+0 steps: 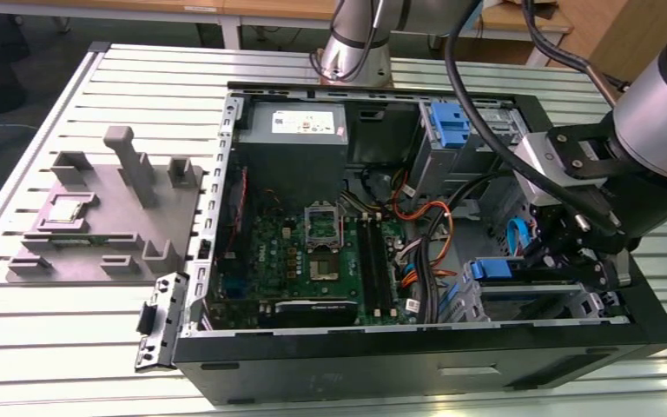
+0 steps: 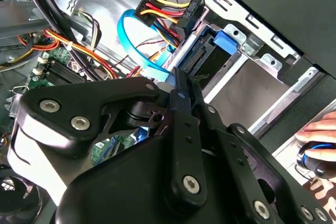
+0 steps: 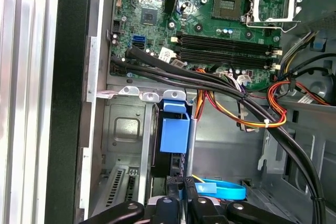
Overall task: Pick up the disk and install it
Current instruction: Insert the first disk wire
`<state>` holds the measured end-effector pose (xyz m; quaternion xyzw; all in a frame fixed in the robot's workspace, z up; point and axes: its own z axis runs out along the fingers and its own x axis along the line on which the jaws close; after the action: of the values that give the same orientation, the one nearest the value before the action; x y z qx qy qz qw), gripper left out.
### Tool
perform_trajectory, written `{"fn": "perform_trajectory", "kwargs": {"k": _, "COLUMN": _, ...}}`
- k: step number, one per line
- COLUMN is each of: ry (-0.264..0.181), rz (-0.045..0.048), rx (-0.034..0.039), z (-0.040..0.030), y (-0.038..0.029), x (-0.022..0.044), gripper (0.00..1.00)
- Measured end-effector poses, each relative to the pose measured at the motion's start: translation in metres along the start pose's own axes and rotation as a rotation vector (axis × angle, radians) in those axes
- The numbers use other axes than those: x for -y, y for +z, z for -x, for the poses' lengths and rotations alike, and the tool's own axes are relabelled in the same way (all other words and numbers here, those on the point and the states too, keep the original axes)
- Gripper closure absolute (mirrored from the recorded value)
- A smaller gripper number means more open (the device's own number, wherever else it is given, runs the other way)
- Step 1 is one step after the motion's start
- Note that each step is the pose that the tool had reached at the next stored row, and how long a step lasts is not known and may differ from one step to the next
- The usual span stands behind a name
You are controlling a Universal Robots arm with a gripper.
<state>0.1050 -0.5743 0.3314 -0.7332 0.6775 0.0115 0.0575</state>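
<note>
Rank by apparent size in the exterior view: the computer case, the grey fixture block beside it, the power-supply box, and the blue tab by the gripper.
1. Computer case, by far the largest.
2. Grey fixture block.
3. Power-supply box, smaller than the fixture block, though it lies farther from the camera.
4. Blue tab, close to the gripper, clearly smallest.

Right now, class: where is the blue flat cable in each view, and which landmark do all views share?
Exterior view: the blue cable loops at the exterior view's right, inside the case.
Second wrist view: it curves beside the yellow-red wires.
First wrist view: it lies near the blue tab.
Shared landmark: the motherboard.
</note>
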Motion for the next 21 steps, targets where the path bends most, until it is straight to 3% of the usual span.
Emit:
{"fn": "perform_trajectory", "kwargs": {"k": 15, "ry": 0.000, "rz": -0.0001, "rx": 0.0012, "z": -0.0002, "y": 0.0022, "x": -0.0002, "gripper": 0.84}}
{"fn": "perform_trajectory", "kwargs": {"k": 17, "ry": 0.000, "rz": -0.0001, "rx": 0.0006, "z": -0.0002, "y": 0.0020, "x": -0.0001, "gripper": 0.83}}
{"fn": "perform_trajectory", "kwargs": {"k": 18, "ry": 0.000, "rz": -0.0001, "rx": 0.0003, "z": -0.0002, "y": 0.0018, "x": -0.0001, "gripper": 0.76}}
{"fn": "perform_trajectory", "kwargs": {"k": 21, "ry": 0.000, "rz": 0.0001, "rx": 0.0000, "z": -0.0002, "y": 0.0015, "x": -0.0001, "gripper": 0.76}}
